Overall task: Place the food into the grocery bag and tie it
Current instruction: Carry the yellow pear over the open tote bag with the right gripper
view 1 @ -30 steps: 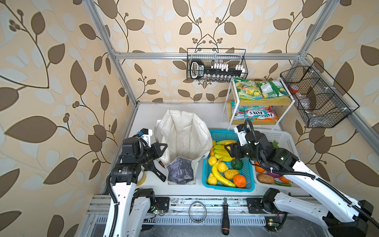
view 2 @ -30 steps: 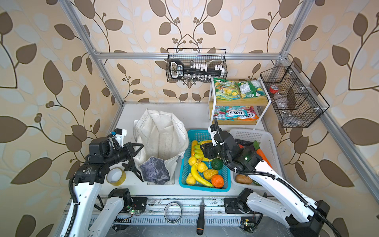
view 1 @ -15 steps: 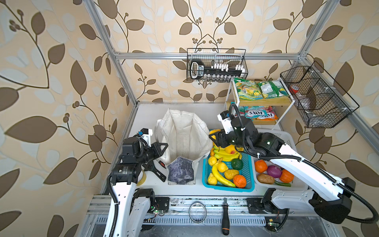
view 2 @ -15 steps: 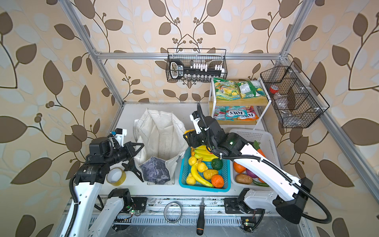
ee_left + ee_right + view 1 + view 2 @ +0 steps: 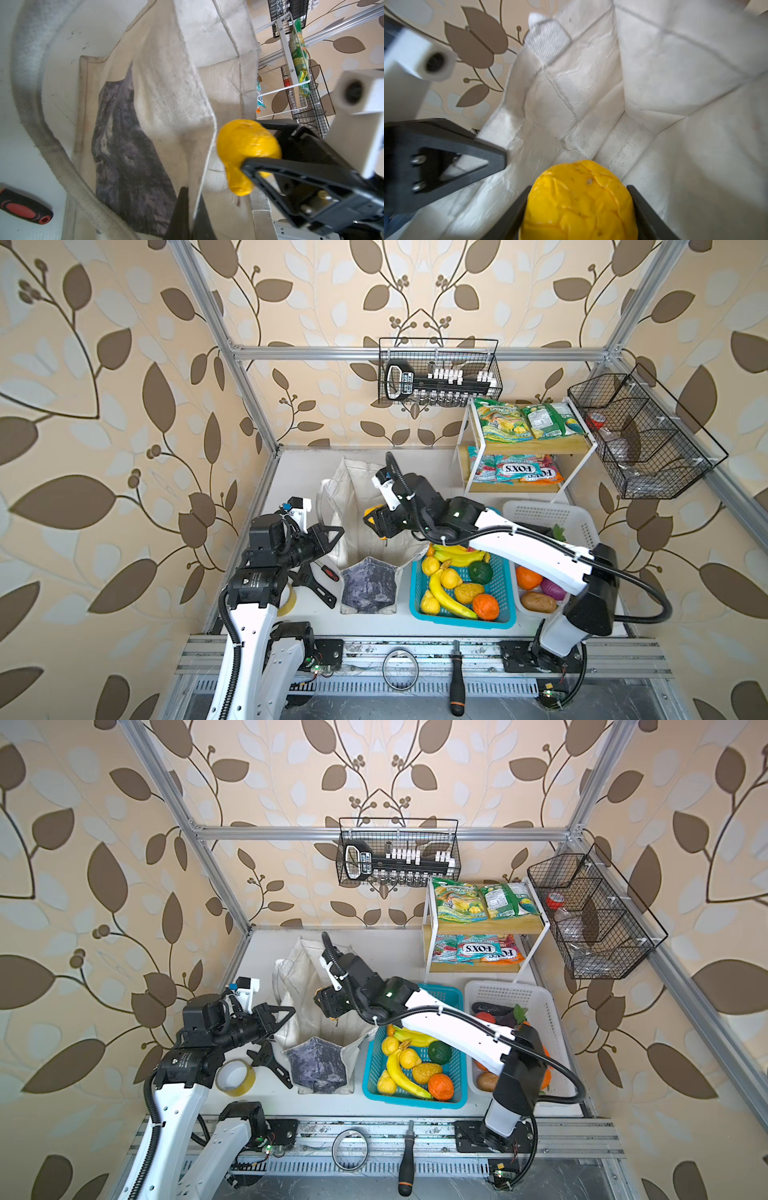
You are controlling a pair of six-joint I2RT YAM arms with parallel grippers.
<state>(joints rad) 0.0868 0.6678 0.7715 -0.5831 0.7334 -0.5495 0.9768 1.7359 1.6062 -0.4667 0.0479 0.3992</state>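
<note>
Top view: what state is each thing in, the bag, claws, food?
grocery bag, open and upright.
left gripper, shut on the bag's rim.
right gripper, shut on a yellow toy fruit.
yellow toy fruit, held over the bag's mouth.
snack packets, lying on the top shelf.

From my remote seat I can read "FOX'S" in dark letters on the teal packets [image 5: 513,470] on the lower shelf [image 5: 511,488]. A green-and-yellow snack packet [image 5: 498,423] on the top wooden shelf [image 5: 540,445] carries a word starting "SPRING"; the rest is too small for me.
</note>
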